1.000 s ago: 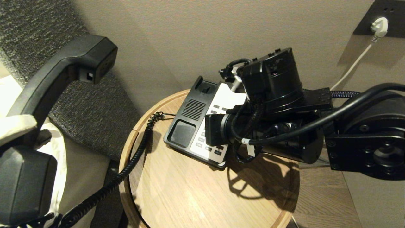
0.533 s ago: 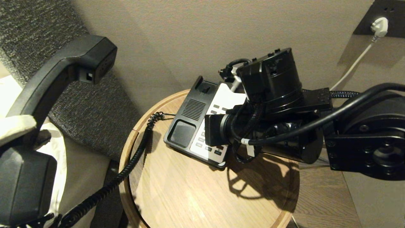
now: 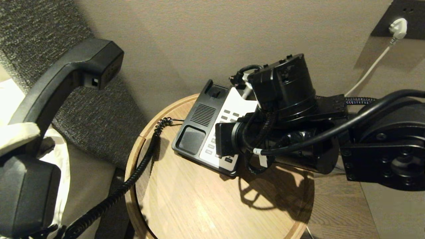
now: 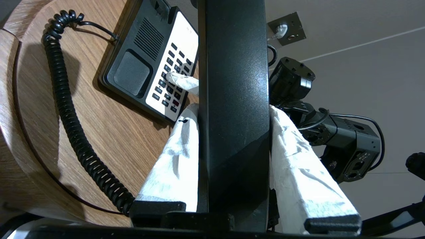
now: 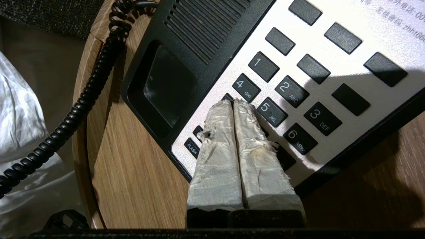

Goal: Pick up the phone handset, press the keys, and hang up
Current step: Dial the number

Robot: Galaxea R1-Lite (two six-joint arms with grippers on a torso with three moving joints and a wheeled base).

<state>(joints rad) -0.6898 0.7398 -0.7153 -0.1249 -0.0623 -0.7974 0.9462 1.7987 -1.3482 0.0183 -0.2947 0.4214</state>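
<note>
Round wooden side table [image 3: 186, 205] standing against the wall, with a black-and-white desk telephone base [image 3: 199, 122] near its far edge and its empty handset cradle facing up. The phone handset [image 3: 56, 83] is off the base and held in the air well to the left of the table, clamped across its shaft between the tape-wrapped fingers of the left gripper [image 4: 232, 132]; its coiled cord [image 3: 139, 166] trails down over the table rim to the side of the base. The right arm [image 3: 298, 129] reaches across the keypad, and in its wrist view the right gripper [image 5: 234, 103] has its two taped fingers pressed together into one blunt tip, holding nothing, resting at the key just below the "4" key [image 5: 246, 87] and beside the "5" key [image 5: 272, 111]. The step in hand appears to be key pressing. To do it well, the closed tip should come straight down on the centre of a single key, since its width nearly spans two neighbours and an off-centre push would likely catch both. Pressure should be light and vertical, because the base is free to slide on the smooth wood. The left gripper should hold the handset steady, with slack kept in the cord so that it does not tug the base.
</note>
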